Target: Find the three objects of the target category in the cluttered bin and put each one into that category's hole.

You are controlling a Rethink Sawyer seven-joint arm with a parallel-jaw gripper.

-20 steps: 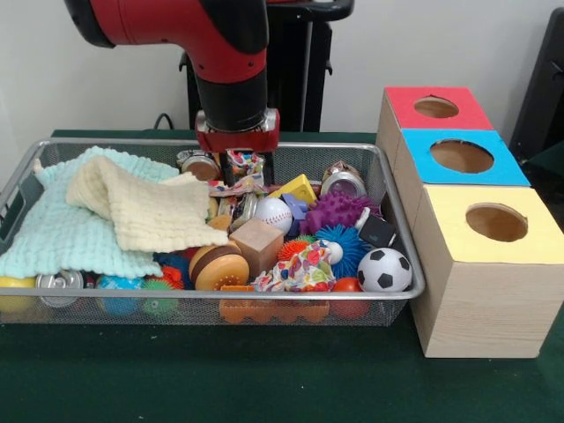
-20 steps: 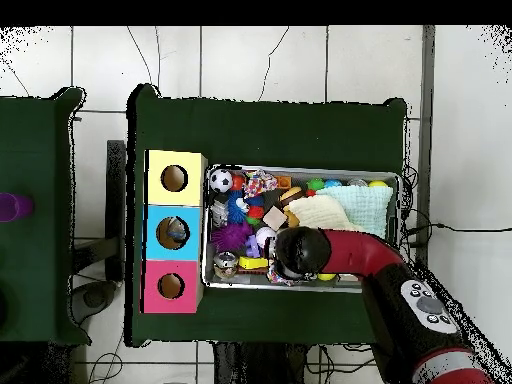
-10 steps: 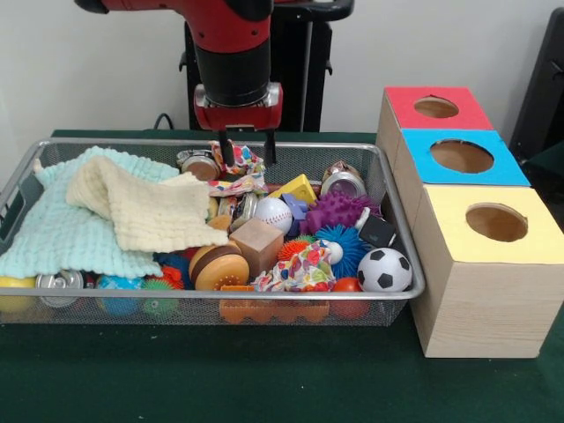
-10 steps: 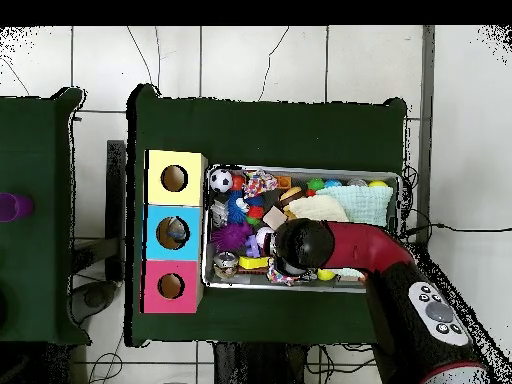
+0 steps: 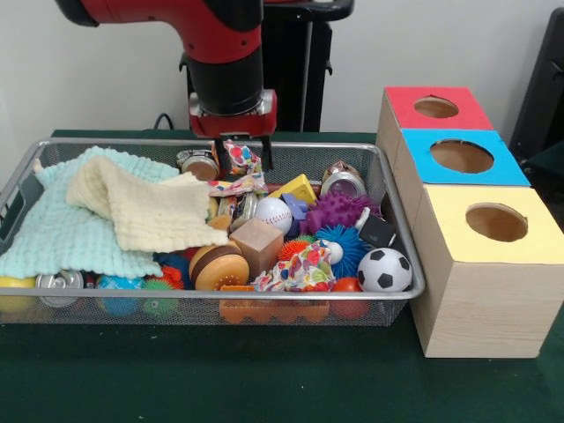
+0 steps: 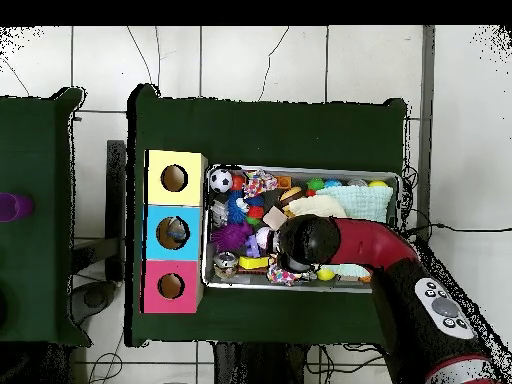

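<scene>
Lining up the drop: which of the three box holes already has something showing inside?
The blue box, the middle one: the overhead view shows an object in its hole; the yellow box and red box holes look dark.

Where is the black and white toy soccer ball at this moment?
In the front view, the black and white toy soccer ball lies in the wire mesh bin's near right corner, beside the yellow-topped wooden box.
</scene>
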